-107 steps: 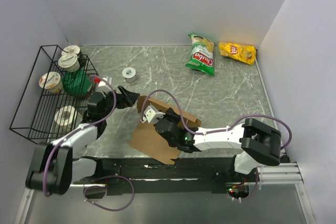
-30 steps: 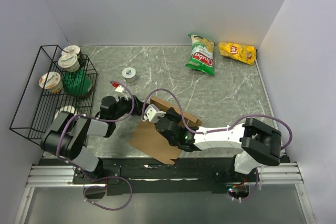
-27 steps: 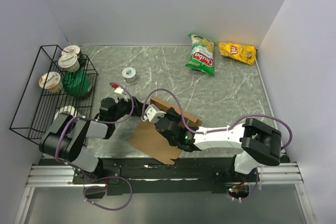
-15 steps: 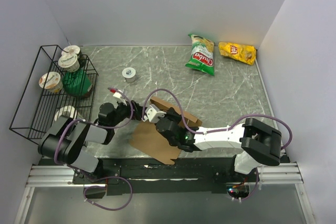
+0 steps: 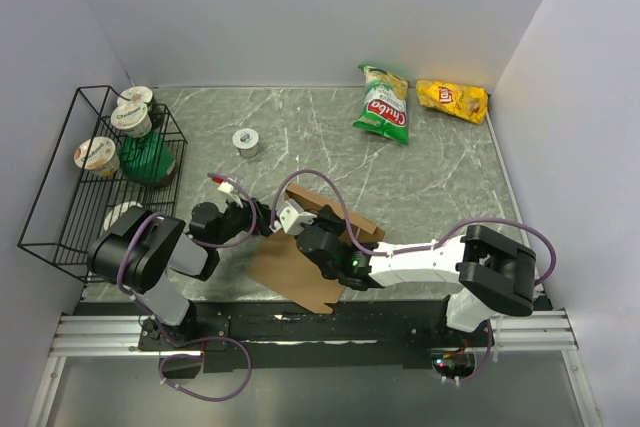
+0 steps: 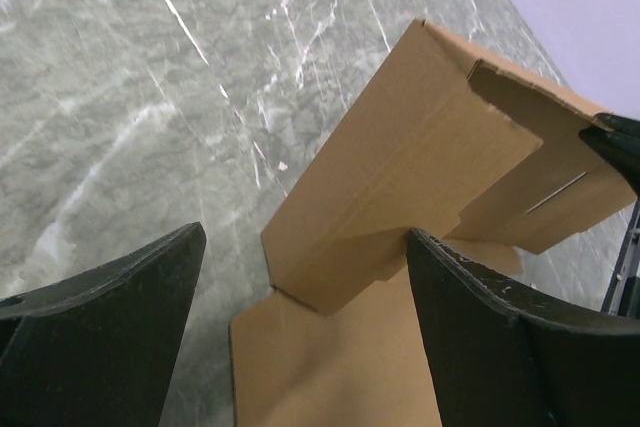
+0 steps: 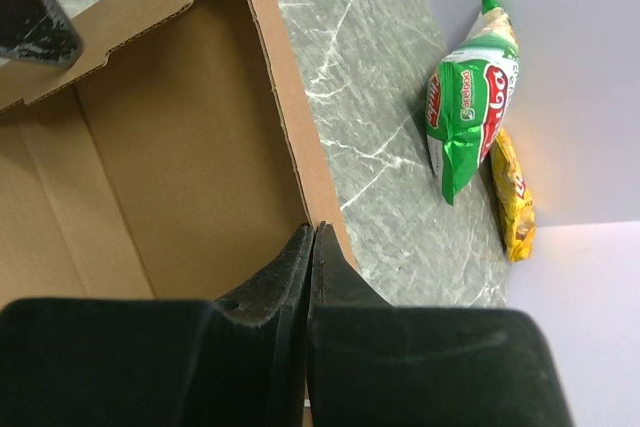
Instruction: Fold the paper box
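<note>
Paper box [image 6: 330, 367], flap [image 6: 400, 157] raised
My left gripper [image 6: 300, 247] gapes wide facing the flap; my right gripper [image 7: 311, 232], closed, sits at its wall.

1. The left arm [image 5: 140, 255], lower left of the top view, has black joints, pale grey shells and a small white tip block with a red mark.
2. The right arm [image 5: 420, 259], lower right, has white shells, a bulky black base joint [image 5: 495, 269] and a green light [image 5: 352, 263].
3. Purple cables [image 5: 318, 178] loop along both arms.
4. The left gripper [image 6: 305, 235] and right gripper [image 7: 311, 232] have matte black wedge fingers with pale scuffed edges.
</note>
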`<state>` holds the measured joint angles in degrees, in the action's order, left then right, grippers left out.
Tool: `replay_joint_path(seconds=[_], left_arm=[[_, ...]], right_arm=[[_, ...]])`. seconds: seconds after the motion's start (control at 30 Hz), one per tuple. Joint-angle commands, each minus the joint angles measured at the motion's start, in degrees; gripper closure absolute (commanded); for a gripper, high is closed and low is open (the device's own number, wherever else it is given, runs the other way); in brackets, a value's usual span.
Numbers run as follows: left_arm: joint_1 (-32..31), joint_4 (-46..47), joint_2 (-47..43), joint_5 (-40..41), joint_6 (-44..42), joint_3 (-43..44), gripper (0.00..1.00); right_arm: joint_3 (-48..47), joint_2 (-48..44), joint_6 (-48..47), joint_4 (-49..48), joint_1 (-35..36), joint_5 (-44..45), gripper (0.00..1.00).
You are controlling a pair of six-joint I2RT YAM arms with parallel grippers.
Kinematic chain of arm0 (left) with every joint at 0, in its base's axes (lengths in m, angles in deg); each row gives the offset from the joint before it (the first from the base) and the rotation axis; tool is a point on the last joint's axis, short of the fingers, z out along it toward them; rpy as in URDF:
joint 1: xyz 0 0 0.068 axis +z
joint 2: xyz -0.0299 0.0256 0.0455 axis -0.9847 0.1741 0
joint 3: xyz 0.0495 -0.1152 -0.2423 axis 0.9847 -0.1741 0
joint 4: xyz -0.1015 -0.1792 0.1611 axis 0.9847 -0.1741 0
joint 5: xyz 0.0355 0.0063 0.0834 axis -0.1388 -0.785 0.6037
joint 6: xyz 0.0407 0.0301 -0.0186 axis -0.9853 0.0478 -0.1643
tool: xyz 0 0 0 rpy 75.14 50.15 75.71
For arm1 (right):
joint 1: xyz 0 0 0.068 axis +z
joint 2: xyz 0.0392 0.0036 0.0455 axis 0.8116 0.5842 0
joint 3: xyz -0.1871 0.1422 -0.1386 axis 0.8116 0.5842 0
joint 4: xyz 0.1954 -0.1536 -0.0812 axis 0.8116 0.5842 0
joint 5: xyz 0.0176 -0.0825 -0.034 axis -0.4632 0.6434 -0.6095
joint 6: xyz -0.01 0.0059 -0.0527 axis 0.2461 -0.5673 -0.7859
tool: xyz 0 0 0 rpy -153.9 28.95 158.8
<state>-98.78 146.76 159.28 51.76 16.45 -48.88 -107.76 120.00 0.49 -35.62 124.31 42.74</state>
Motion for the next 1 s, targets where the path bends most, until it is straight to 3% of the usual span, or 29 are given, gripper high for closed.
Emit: replay_joint_path(seconds=[0.0, 0.4, 0.97], left_arm=[[-0.4, 11.1, 1.5, -3.1, 0.1, 1.5, 0.13], [-0.7, 11.5, 0.9, -2.8, -4.7, 5.1, 0.16], [-6.0, 9.0, 1.3, 3.3, -11.3, 8.0, 0.31]], right_arm=[[3.2, 4.2, 7.5, 14.5, 2.1, -7.3, 1.00], [2.8, 3.2, 9.1, 15.5, 2.2, -7.6, 1.00], [2.5, 3.4, 10.5, 17.7, 2.2, -8.4, 1.00]])
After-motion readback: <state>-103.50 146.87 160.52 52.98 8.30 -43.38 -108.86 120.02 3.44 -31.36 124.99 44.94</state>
